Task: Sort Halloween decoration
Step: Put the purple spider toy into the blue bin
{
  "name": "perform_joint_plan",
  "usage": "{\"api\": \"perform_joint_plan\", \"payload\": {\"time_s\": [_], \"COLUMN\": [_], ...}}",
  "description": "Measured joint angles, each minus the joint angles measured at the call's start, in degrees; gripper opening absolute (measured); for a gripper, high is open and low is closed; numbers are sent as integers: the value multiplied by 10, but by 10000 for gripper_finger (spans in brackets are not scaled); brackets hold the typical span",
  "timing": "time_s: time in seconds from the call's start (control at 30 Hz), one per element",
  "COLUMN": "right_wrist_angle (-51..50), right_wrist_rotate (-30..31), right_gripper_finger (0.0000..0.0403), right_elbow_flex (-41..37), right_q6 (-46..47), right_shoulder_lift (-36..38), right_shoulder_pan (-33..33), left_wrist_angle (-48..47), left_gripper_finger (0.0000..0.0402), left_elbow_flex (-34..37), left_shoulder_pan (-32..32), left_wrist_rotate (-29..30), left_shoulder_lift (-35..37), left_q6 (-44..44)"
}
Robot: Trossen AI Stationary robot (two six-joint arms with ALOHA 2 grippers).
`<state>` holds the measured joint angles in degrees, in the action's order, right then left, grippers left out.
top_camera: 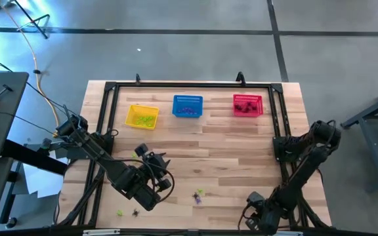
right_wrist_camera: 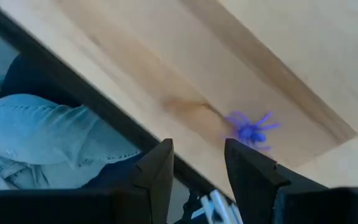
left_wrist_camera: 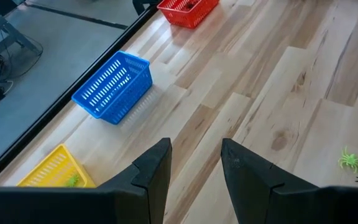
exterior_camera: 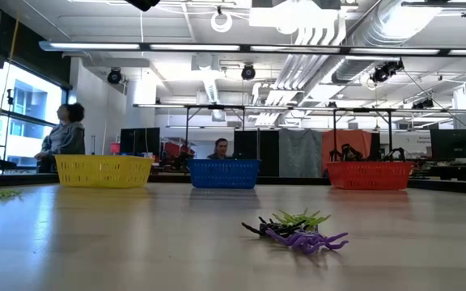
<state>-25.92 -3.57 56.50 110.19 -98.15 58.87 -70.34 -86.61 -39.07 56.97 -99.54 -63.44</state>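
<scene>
Overhead, three mesh plastic baskets line the far edge of the pale wooden plank counter (top_camera: 228, 141): yellow basket (top_camera: 142, 117), blue basket (top_camera: 188, 106), red basket (top_camera: 247, 105). Broad bare planks separate them from small purple and yellow-green plastic spiders (top_camera: 198, 196) near the front edge. Left tool (top_camera: 151, 195) hovers high above the counter, back from that edge; right tool (top_camera: 254, 219) hovers at that edge.

At counter height, the spider cluster lies flat, legs splayed.

Left wrist: fingers apart, empty. Right wrist: fingers apart, empty, a purple spider (right_wrist_camera: 252, 131) beside the counter's edge. No legible writing.
</scene>
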Motion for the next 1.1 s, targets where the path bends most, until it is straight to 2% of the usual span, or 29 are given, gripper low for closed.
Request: {"api": "perform_joint_plan", "payload": {"time_s": [0.27,0.77,1.1], "right_wrist_angle": [-126,-121,-67], "right_wrist_rotate": [1,-16,-32], "right_gripper_finger": [141,141,141], "right_elbow_flex": [65,35,37], "right_q6": [-7,-7,-12], "right_shoulder_lift": [0,-36,-65], "right_shoulder_pan": [0,0,0], "left_wrist_angle": [1,2,2], "left_gripper_finger": [131,131,131], "left_elbow_flex": [0,0,0], "left_shoulder_pan": [0,-9,-9], "left_wrist_rotate": [0,-10,-10], "left_shoulder_lift": [0,0,0], "left_q6": [0,-6,-10]}}
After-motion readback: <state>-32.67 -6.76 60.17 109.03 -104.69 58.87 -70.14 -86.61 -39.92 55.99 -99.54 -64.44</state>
